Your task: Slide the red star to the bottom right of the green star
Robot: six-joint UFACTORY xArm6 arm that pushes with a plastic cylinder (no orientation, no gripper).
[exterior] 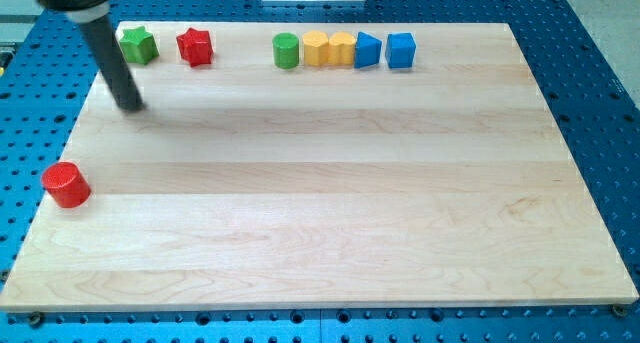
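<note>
The red star (195, 46) lies near the board's top edge at the view's upper left. The green star (138, 44) lies just to its left, a small gap between them. My tip (131, 106) rests on the board below the green star, slightly left of it, and below-left of the red star. It touches neither block.
A green cylinder (287, 50), two yellow blocks (316, 48) (342, 48) and two blue blocks (368, 49) (401, 49) form a row along the top edge. A red cylinder (66, 185) sits at the left edge. The wooden board (330, 203) lies on a blue perforated table.
</note>
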